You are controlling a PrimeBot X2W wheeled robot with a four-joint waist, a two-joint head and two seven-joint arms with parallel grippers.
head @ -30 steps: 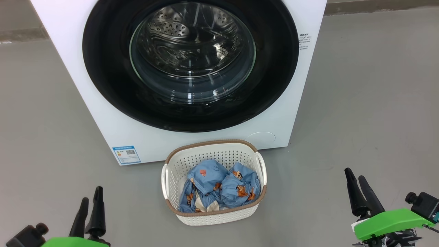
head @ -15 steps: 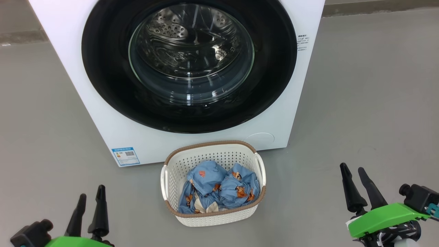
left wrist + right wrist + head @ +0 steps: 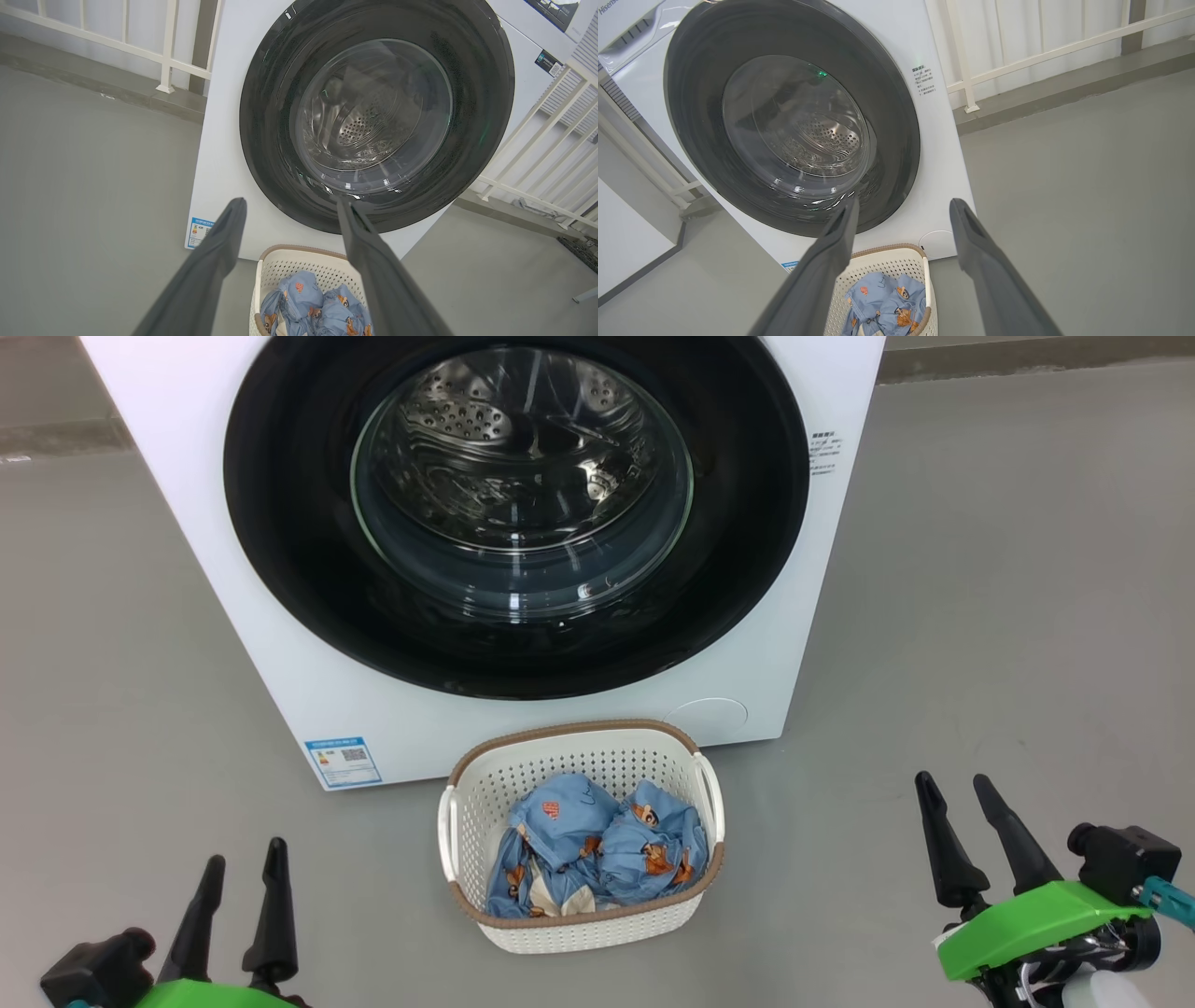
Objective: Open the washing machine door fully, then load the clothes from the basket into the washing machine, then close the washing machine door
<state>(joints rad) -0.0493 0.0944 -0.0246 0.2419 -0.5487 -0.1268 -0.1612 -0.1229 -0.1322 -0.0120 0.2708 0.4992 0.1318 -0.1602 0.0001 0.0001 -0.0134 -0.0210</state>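
The white washing machine (image 3: 308,709) stands ahead with its round black-rimmed door (image 3: 280,551) shut; the steel drum shows through the glass. On the floor in front sits the cream basket (image 3: 579,933) holding the blue bear-print clothes (image 3: 597,849). My left gripper (image 3: 245,849) hovers open at the lower left, well left of the basket. At the lower right my right gripper (image 3: 952,779) is open too, off to the basket's right. Both wrist views look at the door (image 3: 261,140) (image 3: 686,140) and the basket (image 3: 280,261) (image 3: 887,254) between open fingers, with nothing held.
Grey floor (image 3: 980,616) spreads on both sides of the machine. A white railing (image 3: 168,46) and a raised kerb run behind it, and more railing (image 3: 1017,51) stands at the other side. A blue label (image 3: 343,760) marks the machine's lower left front.
The right gripper has risen slightly and shifted left in the head view. The left gripper stayed at about the same height. The view itself shifted slightly; the door and basket stayed put.
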